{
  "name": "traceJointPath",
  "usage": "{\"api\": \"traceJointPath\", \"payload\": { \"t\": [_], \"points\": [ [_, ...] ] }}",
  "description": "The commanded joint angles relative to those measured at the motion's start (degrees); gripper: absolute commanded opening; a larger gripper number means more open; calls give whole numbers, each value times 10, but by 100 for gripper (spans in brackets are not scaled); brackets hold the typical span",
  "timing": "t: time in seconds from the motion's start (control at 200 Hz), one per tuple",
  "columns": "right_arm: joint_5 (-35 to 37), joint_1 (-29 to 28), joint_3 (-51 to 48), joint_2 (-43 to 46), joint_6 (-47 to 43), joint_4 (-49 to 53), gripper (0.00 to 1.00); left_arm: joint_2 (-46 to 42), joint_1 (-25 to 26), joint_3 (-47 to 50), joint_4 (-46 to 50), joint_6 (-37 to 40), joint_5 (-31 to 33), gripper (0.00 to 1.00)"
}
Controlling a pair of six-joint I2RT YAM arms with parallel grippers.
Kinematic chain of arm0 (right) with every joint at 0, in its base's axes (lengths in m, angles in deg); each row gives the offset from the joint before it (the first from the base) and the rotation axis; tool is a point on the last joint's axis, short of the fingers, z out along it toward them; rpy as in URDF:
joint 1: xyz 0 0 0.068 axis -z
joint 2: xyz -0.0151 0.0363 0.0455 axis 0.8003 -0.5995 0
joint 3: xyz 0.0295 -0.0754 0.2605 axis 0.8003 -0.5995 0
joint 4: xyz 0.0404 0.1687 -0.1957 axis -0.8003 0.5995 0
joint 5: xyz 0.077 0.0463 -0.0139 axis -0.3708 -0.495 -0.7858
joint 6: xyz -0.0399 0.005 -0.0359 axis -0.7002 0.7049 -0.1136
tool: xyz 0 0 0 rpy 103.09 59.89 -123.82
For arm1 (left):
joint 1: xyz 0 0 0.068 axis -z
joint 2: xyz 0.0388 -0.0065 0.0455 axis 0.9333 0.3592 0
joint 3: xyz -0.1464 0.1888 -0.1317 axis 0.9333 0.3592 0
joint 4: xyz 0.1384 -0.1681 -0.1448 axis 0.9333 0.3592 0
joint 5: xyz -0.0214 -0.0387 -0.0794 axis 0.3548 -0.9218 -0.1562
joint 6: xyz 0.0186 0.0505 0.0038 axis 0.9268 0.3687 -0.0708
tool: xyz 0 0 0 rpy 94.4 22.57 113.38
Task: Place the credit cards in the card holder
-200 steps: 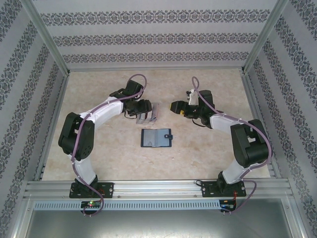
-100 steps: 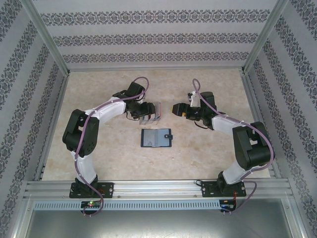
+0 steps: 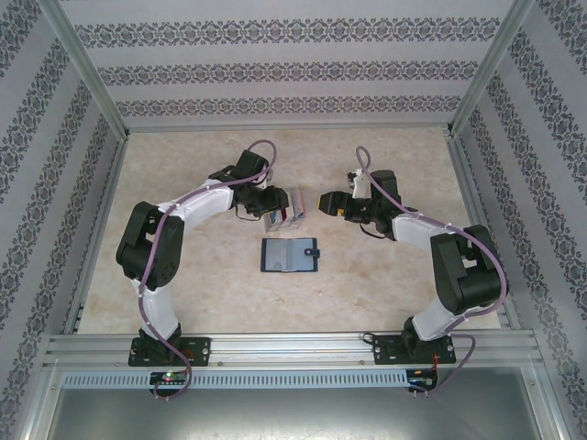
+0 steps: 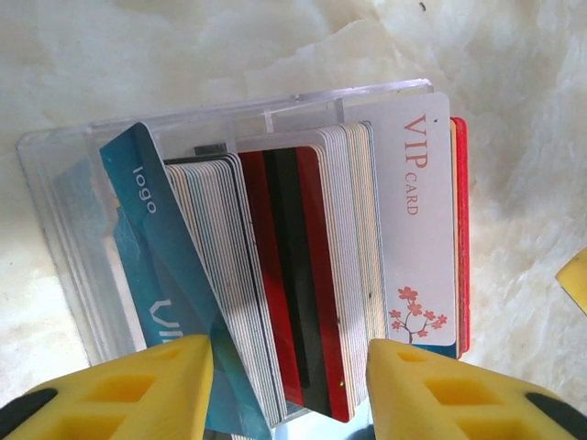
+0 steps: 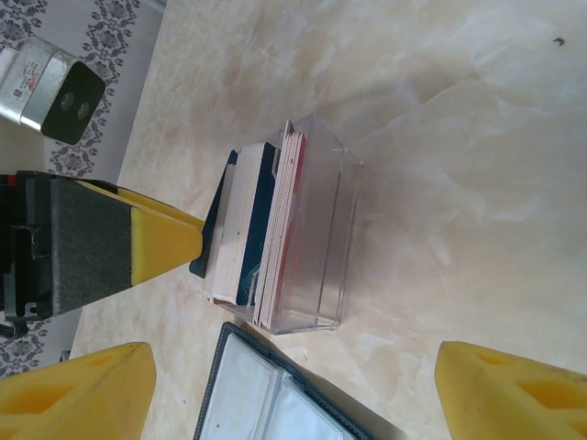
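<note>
On white card (image 4: 417, 229) — "VIP CARD"; on teal card (image 4: 147, 215) — "logo".

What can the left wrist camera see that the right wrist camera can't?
Left wrist: readable print, on a white VIP card and a teal logo card. Right wrist: the open navy card holder lying near the clear box. Both: the credit cards standing in that box.

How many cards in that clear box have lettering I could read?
2: the teal logo card leaning at the stack's left end, and the white VIP card near its right end. Other cards show no lettering.
</note>
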Motion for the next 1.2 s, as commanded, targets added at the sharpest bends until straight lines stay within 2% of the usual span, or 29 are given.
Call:
{"api": "traceJointPath", "payload": {
  "t": [0.0,0.08,0.205,0.37,0.63,1.194],
  "points": [
    [-5,7,-7,10,-15,1,80,10,2,-9,-15,-2,-4,39],
    [-5,9,-7,10,-14,0,80,13,2,-11,-5,2,9,31],
    [-5,9,-6,8,-15,1,80,18,2,-11,9,4,22,24],
    [-6,10,-5,4,-15,2,80,23,2,-6,10,3,23,21],
    [-8,13,-3,0,-14,3,80,17,2,-10,24,7,32,0],
    [-10,17,-2,-4,-14,5,80,-13,2,-18,54,24,34,0]
  ]
}}
